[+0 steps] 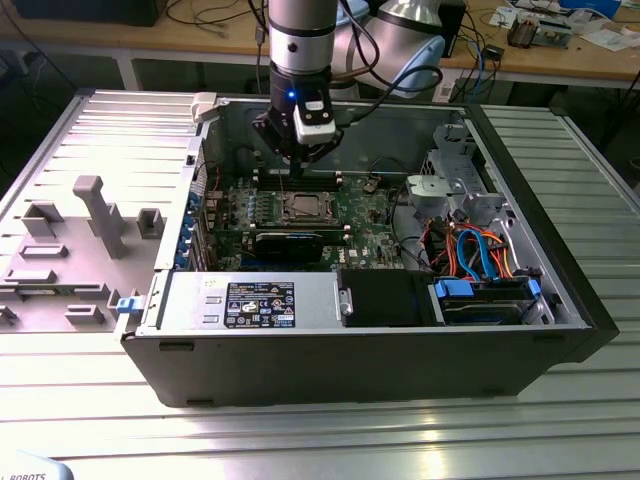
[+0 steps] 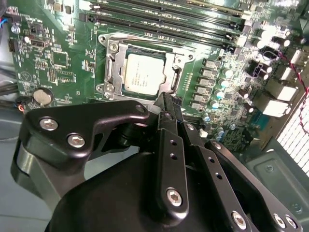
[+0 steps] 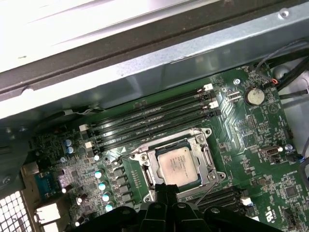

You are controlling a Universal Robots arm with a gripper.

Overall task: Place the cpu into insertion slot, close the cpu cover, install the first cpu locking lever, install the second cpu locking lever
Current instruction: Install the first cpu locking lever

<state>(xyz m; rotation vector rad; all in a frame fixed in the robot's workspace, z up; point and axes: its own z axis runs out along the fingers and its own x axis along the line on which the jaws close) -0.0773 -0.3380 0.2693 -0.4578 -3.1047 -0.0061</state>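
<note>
Second wrist view: black gripper [image 2: 166, 99], jaws pinched shut, nothing held, beside seated silvery-grey square cpu [image 2: 143, 74]; a slip could gouge green motherboard [image 2: 63, 63].

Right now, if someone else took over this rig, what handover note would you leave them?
The gripper: fingers shut, nothing seen between them, tips low by the edge of the insertion slot.
The cpu: seated flat in the slot on the green motherboard.
The cpu cover: down, framing the chip.
Done: cpu placed, cover closed.
Left: the locking levers. A thin wire lever slants out from the slot's corner; whether either lever is latched cannot be told.
</note>
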